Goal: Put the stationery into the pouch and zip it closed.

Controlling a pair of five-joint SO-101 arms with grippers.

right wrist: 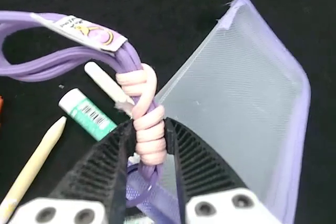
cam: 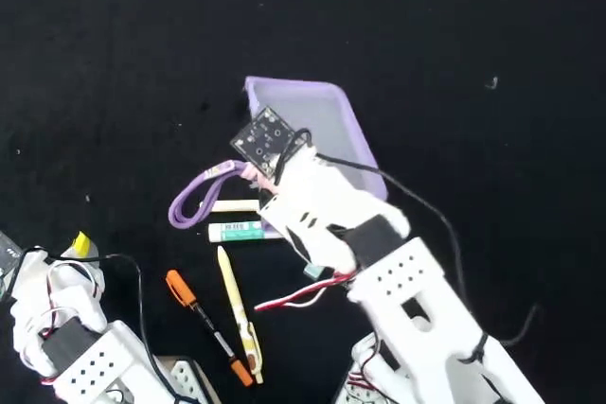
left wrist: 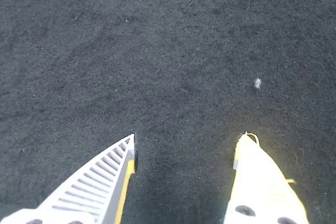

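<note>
The translucent purple pouch [cam: 327,125] is held partly raised mid-table, its mesh side [right wrist: 247,93] close in the right wrist view. My right gripper [right wrist: 148,145] is shut on the pink coiled pull [right wrist: 147,124] at the pouch's corner, where the purple strap loop [cam: 194,198] joins. Beside the loop lie a short white stick [cam: 235,205] and a green-and-white tube [cam: 237,231]. Nearer the front are a yellow pen [cam: 237,305] and an orange marker [cam: 204,324]. My left gripper [left wrist: 184,148] hangs open over bare black cloth at the front left.
Black cloth [cam: 492,167] covers the whole table. The right arm's body [cam: 417,300] and its red and white wires [cam: 294,295] sit just right of the pens. The left arm [cam: 57,300] stands in the front left corner.
</note>
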